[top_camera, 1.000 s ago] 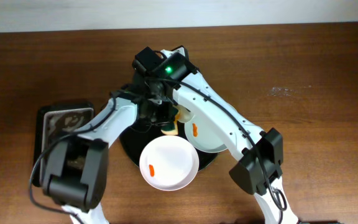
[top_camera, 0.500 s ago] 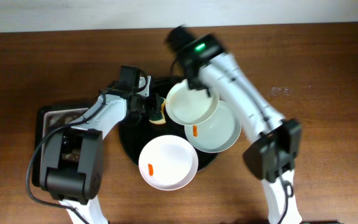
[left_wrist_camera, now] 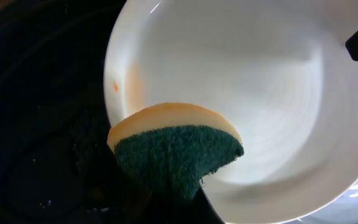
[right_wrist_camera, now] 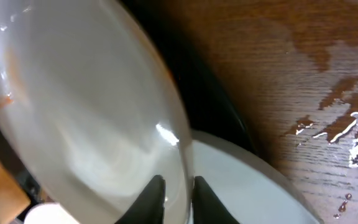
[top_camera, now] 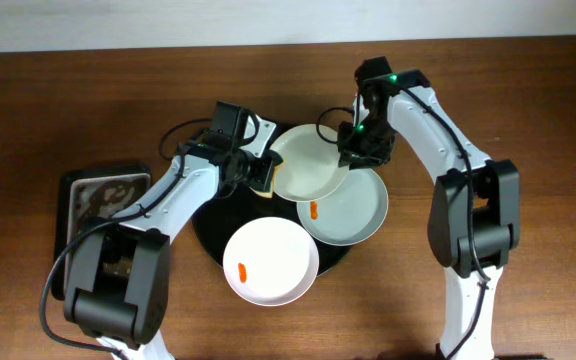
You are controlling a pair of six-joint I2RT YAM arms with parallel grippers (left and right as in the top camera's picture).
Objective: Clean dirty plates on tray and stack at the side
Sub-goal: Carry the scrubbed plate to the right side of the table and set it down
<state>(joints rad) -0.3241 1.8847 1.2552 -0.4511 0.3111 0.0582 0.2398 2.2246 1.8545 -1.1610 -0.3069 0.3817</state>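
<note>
Three white plates sit over the round black tray. My right gripper is part open around the rim of the top plate and holds it tilted above the tray; the rim sits between its fingers in the right wrist view. This plate has a faint orange smear at its left edge. My left gripper is shut on a yellow-green sponge at that plate's left rim. A second plate with an orange smear lies at the right, a third with an orange smear at the front.
A smaller rectangular dark tray lies at the left on the wooden table. Wet marks show on the wood to the right of the black tray.
My right arm has moved down and a little to the right and holds the top plate by its rim. My left gripper has moved only a little, with the sponge at the plate's left edge.
</note>
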